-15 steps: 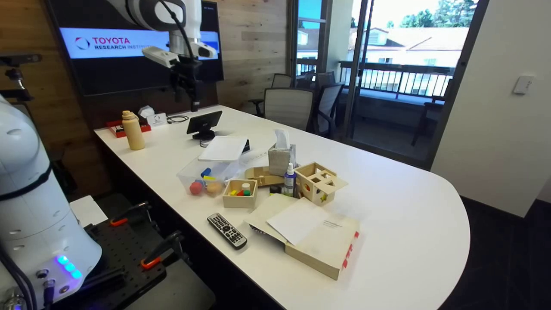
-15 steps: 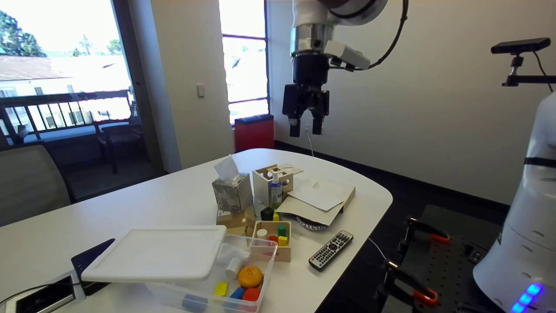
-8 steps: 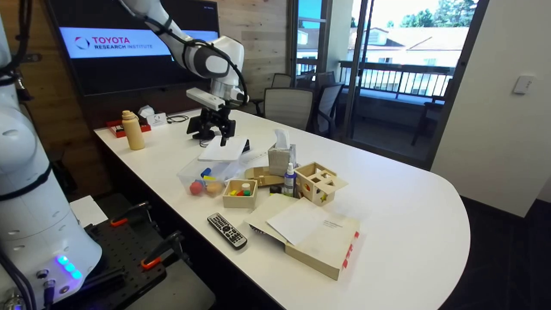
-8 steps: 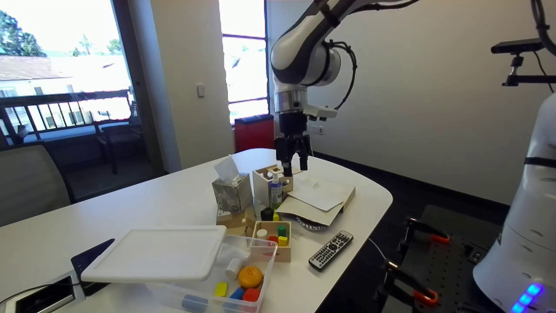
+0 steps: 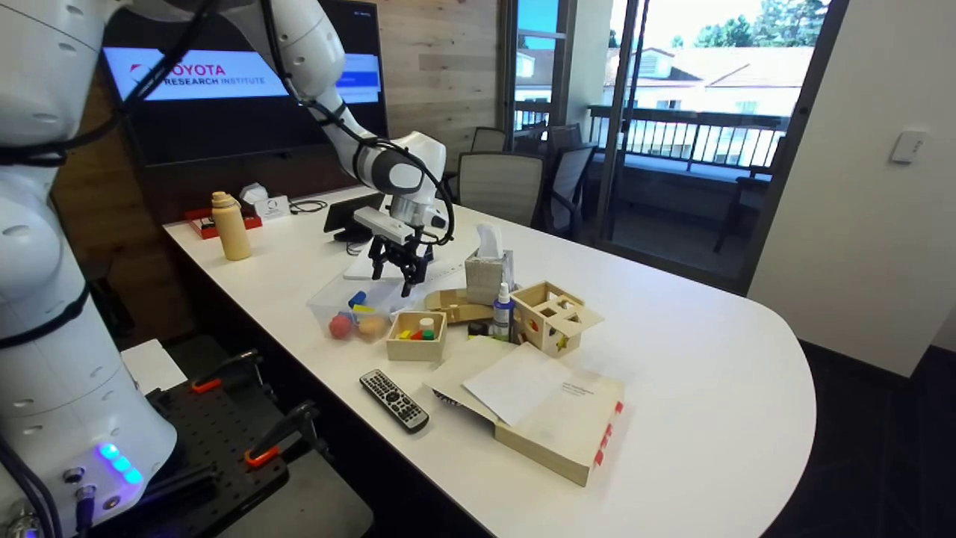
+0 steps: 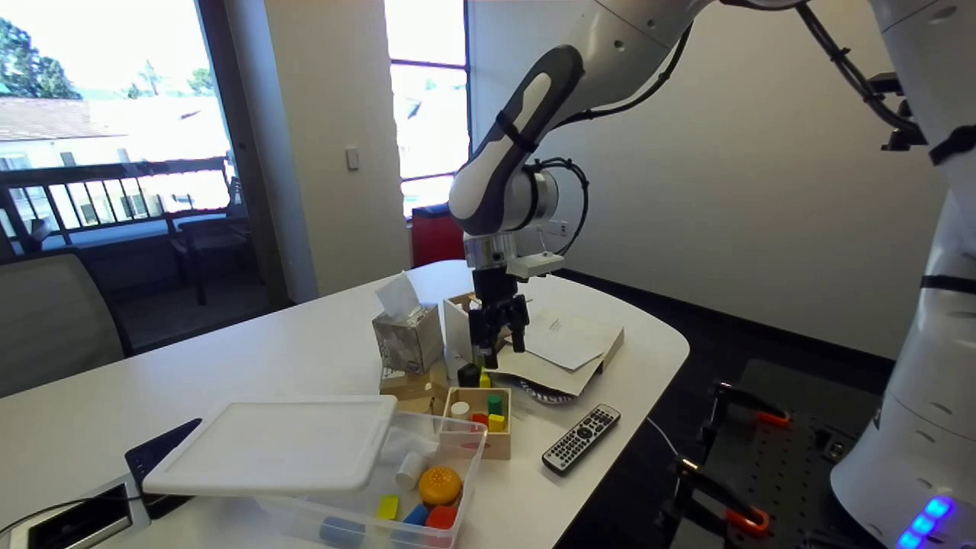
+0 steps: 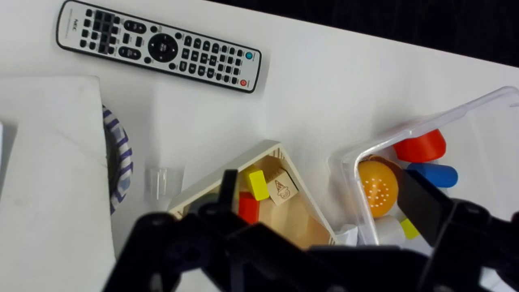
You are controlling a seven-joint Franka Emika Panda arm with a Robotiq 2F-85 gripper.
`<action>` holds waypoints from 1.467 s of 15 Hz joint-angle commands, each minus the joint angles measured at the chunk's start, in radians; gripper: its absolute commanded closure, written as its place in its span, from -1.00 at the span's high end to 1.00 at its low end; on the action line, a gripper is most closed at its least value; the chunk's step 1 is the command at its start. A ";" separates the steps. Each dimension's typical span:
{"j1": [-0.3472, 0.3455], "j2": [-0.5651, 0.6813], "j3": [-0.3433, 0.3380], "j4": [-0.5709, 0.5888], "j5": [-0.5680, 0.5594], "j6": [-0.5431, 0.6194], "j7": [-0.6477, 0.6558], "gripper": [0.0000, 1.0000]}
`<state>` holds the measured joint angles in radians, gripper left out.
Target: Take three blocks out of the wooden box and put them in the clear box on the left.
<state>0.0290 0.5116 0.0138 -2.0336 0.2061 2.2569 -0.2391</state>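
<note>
My gripper (image 5: 392,282) (image 6: 504,354) (image 7: 320,178) is open and empty, pointing down above the table. The wooden box (image 5: 414,352) (image 6: 497,447) (image 7: 261,149) is a low light-wood tray. In the wrist view it holds a yellow block (image 7: 258,184), a red block (image 7: 248,207) and a natural wood block (image 7: 282,187); a green block (image 6: 495,404) shows in an exterior view. The clear box (image 5: 321,308) (image 6: 474,474) (image 7: 466,108) stands beside it with several coloured pieces inside. In the wrist view one finger overlaps each box; the left finger partly hides the green block.
A white lid (image 6: 282,446) lies over part of the clear box. A remote (image 5: 394,401) (image 7: 158,46) lies near the table edge. A tissue box (image 5: 489,278), spray bottle (image 5: 503,317), wooden shape cube (image 5: 553,321) and papers (image 5: 515,385) stand or lie around the wooden box.
My gripper has come down from high above the table and moved nearer the wooden box, staying open. The boxes and blocks have not moved.
</note>
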 commanded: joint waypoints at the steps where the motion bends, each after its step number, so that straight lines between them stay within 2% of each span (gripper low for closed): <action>1: -0.026 0.107 0.020 0.089 -0.028 0.027 0.031 1.00; 12: -0.027 0.364 0.024 0.273 -0.038 0.109 0.099 1.00; 22: -0.038 0.428 0.038 0.350 -0.039 0.044 0.110 1.00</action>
<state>0.0087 0.9184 0.0331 -1.7200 0.1947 2.3381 -0.1544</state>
